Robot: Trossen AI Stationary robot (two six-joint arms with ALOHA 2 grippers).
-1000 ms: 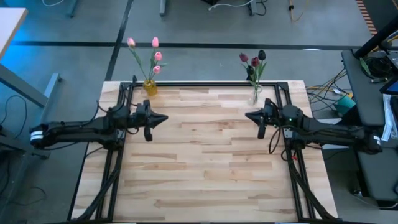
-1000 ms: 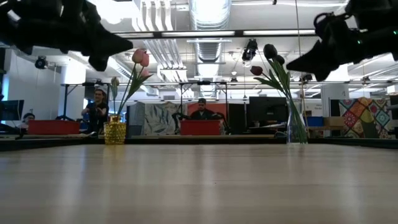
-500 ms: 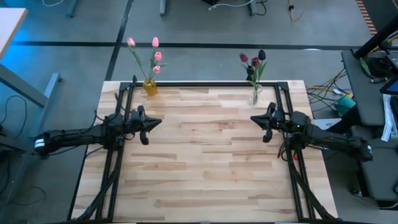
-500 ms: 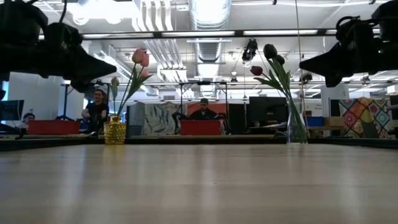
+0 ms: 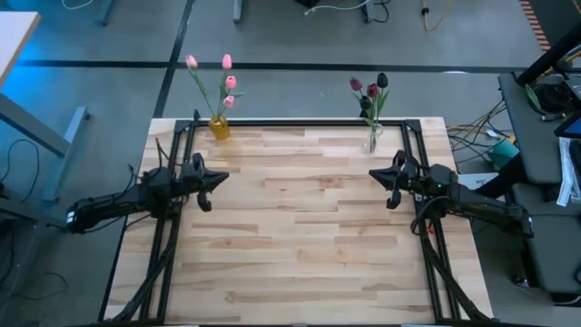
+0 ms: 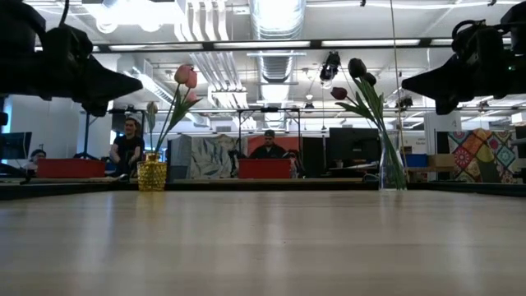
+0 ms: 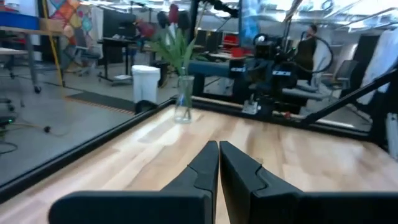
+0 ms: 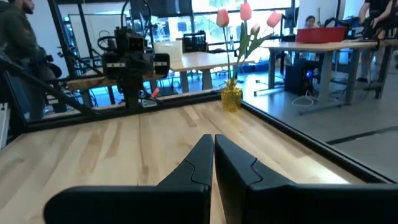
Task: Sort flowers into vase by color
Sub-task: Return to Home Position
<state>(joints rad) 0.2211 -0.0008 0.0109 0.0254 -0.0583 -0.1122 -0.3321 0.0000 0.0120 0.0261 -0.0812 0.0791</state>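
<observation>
Pink tulips (image 5: 222, 77) stand with their stems in a yellow vase (image 5: 219, 127) at the table's far left. Dark maroon tulips (image 5: 370, 91) stand in a clear glass vase (image 5: 373, 139) at the far right. My left gripper (image 5: 224, 177) is shut and holds nothing, level above the table's left side. At the right side my right gripper (image 5: 371, 173) is likewise shut and level, with nothing in it. The two grippers point toward each other. The right wrist view shows the pink tulips (image 8: 244, 18) in the yellow vase (image 8: 231, 98), the left wrist view the maroon tulips (image 7: 176, 28) in the glass vase (image 7: 183, 99).
A black metal frame (image 5: 300, 123) runs around the wooden table top (image 5: 300, 227). Between the two grippers the table top lies bare. In the low view people (image 6: 127, 148) sit in the room behind the table.
Both arms have drawn back toward their own sides and sunk lower: my left gripper toward the table's left edge, my right gripper toward the right edge. Both stay shut. The tulips and vases have not moved.
</observation>
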